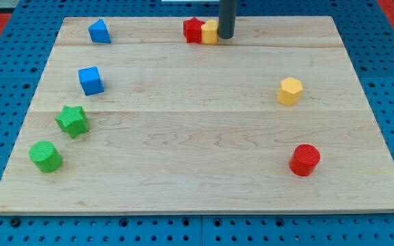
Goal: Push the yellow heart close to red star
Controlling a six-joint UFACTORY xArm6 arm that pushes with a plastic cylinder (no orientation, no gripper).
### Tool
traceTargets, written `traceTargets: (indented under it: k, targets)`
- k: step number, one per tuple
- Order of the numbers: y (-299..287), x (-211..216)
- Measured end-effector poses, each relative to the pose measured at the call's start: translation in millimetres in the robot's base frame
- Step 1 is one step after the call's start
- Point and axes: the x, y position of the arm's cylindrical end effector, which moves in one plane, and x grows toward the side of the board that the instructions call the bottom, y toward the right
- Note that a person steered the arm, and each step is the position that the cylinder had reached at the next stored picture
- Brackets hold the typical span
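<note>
Nearest the view's bottom sit the green cylinder (45, 156) and red cylinder (305, 160), with open tabletop (197, 150) between. Farther up: green star (72, 121), blue cube (91, 80), yellow hexagon (289, 91). At the top edge, my tip (226, 36), an upright rod with no end effector jaws, touches the yellow heart (210, 32), which is pressed against the red star (193, 30)
</note>
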Motion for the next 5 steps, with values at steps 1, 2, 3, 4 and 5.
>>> traceTargets:
  k: [1,2,3,4,5]
  targets:
    - [-3,-5]
    - [-16,-5]
    - [-30,-5]
    - [-30,-12]
    - [-33,-23]
